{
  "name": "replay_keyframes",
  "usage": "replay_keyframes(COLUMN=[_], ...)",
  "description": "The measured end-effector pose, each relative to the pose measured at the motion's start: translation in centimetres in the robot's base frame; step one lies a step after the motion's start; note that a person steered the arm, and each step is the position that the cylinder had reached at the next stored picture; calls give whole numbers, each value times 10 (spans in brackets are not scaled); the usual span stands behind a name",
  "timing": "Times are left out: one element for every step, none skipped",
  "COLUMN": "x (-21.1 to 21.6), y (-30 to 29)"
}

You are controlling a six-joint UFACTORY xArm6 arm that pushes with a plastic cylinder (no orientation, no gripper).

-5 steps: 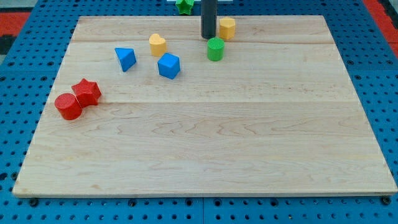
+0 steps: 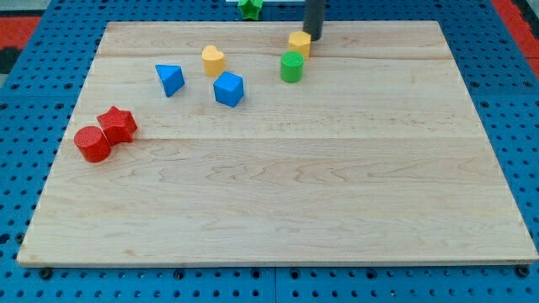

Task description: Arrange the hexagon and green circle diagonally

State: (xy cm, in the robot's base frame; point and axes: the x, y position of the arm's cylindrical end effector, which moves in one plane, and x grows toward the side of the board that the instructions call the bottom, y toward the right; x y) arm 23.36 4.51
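The yellow hexagon (image 2: 299, 44) sits near the board's top edge, just above and slightly right of the green circle (image 2: 291, 66), almost touching it. My tip (image 2: 313, 38) is the lower end of the dark rod coming down from the view's top. It stands right against the hexagon's upper right side, behind it.
A yellow heart (image 2: 213, 61), a blue triangle (image 2: 169, 79) and a blue block (image 2: 228, 88) lie to the left of the pair. A red star (image 2: 118, 124) and red cylinder (image 2: 93, 144) sit at the left edge. A green star (image 2: 248, 7) lies off the wooden board (image 2: 278, 194) at the top.
My tip moved from the hexagon's left to its upper right side. The hexagon shifted left and down, closer to the green circle.
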Motion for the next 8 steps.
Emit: replay_keyframes(x=[9, 9, 9, 22, 42, 41, -1, 33], y=[-47, -36, -6, -8, -47, -51, -58, -7])
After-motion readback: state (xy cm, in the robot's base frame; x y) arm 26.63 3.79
